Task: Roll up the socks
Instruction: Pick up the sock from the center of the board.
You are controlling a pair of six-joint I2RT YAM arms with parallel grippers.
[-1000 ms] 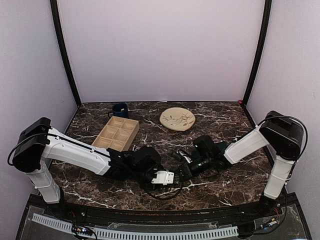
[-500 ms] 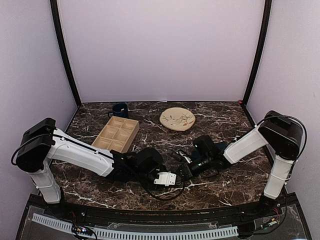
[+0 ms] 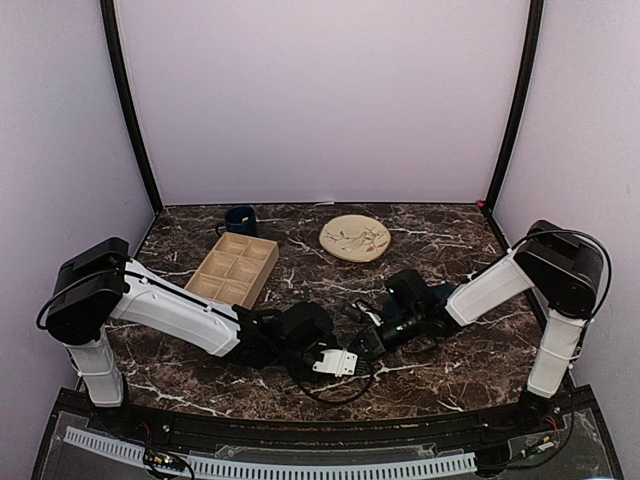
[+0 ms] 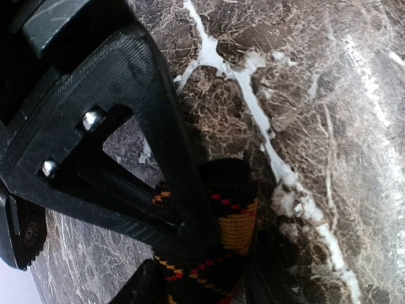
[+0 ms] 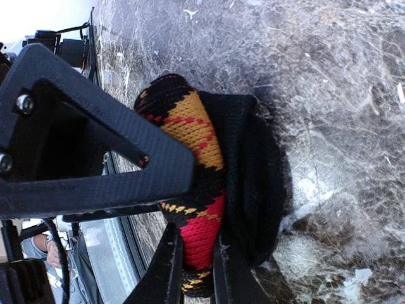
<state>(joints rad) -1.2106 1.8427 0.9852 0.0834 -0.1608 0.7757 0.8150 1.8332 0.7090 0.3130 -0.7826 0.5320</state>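
Both arms reach in low to the ctr-front of the marble surface [image 3: 470,235], wrists nearly meeting. The argyle socks [image 5: 190,136] lie right there btwn them, on the surface, a bit ahead of the arm bases. From the top cam they're mostly hidden under the two wrists.

The left tool [image 4: 199,253] is clamped on the argyle socks. Left wrist cam: black upper finger [image 4: 152,120] runs down onto the fabric, and the bundle w/ orange, yellow & red pattern is pinched against the lower finger [image 4: 142,288] at the btm edge. The bundle's end pokes out past the fingertip, over the white-veined stone.

The right tool [image 5: 190,221] is also closed on the same bundle. Right wrist cam: wide upper finger [image 5: 95,158] presses into the side of the roll. The lower finger shows as two dark bars at the btm edge, w/ a red diamond wedged btwn. The roll looks curled, w/ a rounded patterned end, yellow-orange diamond up top and red below. A plain black fold wraps its outer side and touches the surface.

Back-left: dark blue mug [image 3: 240,219] near the rear wall, and a wooden tray [image 3: 232,268] w/ compartments just in front of it, both well apart from the socks. A round cream plate [image 3: 355,238] w/ a printed motif sits back-ctr.
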